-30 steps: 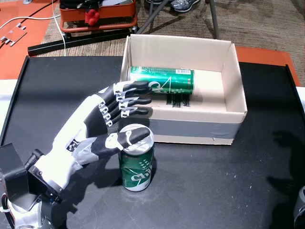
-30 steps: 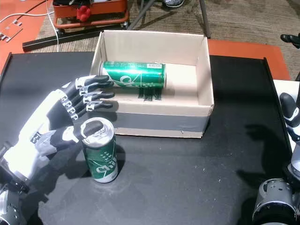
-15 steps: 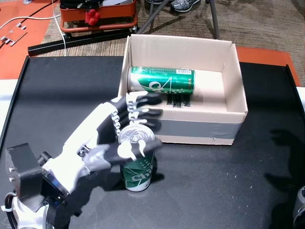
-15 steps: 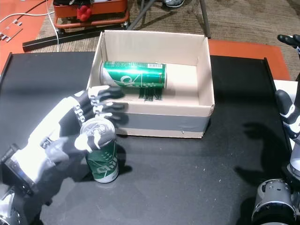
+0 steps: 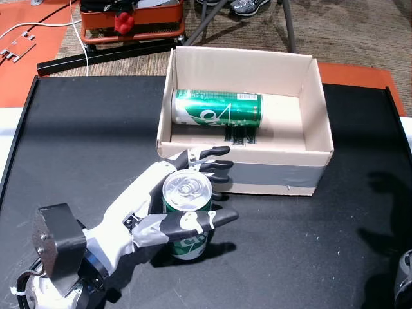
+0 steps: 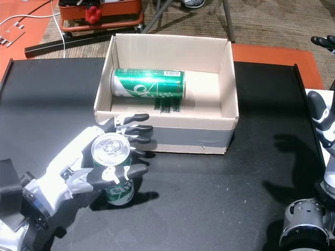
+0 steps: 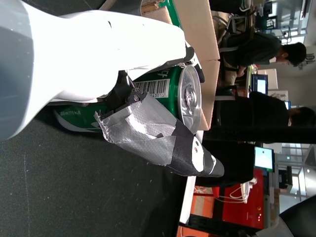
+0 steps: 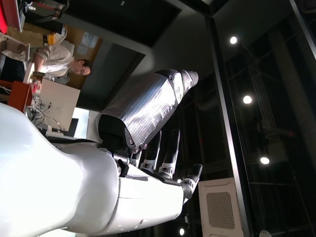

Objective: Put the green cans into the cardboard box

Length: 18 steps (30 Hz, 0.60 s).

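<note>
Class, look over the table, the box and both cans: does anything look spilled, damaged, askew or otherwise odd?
Nothing stands out. One green can lies on its side inside the cardboard box, as intended; the other can stands upright on the black table with the left robot hand around it. No spill or dents visible.

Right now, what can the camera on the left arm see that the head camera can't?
Only the left wrist view shows people sitting at desks with screens. Only a head view shows the cardboard box from above with a green can lying inside. Both show the left hand around the standing green can, thumb across its front.
</note>
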Each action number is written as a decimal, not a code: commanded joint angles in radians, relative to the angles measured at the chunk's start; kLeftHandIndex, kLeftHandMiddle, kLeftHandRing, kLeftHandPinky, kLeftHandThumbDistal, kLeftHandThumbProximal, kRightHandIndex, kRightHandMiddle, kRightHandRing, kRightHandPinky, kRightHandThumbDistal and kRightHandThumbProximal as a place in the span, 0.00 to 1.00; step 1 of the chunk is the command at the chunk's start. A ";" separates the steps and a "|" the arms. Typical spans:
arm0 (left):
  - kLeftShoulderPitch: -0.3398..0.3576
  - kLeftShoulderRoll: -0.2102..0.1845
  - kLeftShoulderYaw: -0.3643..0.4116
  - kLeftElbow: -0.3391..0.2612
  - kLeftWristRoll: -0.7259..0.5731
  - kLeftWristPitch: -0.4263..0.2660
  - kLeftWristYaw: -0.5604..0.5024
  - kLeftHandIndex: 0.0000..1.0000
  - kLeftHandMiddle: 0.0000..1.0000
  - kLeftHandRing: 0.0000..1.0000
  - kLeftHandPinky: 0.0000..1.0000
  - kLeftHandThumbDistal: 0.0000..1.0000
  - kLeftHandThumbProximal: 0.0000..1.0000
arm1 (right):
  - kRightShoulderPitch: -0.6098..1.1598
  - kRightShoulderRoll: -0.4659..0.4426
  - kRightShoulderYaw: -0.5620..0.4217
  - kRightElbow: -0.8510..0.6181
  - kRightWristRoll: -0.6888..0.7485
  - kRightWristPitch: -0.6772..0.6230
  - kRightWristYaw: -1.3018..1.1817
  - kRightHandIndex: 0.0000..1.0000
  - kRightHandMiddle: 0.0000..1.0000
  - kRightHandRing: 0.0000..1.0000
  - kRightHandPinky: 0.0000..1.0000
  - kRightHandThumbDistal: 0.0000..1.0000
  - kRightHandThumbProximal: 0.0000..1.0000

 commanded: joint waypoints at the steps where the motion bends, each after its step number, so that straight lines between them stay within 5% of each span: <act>1: 0.014 -0.005 0.012 0.010 -0.007 0.018 -0.014 0.70 0.77 0.83 0.88 1.00 0.38 | 0.009 0.001 0.005 -0.012 -0.010 0.003 -0.003 0.59 0.56 0.61 0.88 1.00 0.66; 18: 0.002 -0.005 0.034 0.016 -0.005 0.055 -0.065 0.68 0.74 0.77 0.80 1.00 0.34 | 0.019 0.005 0.009 -0.042 -0.014 0.035 -0.006 0.60 0.57 0.62 0.88 1.00 0.69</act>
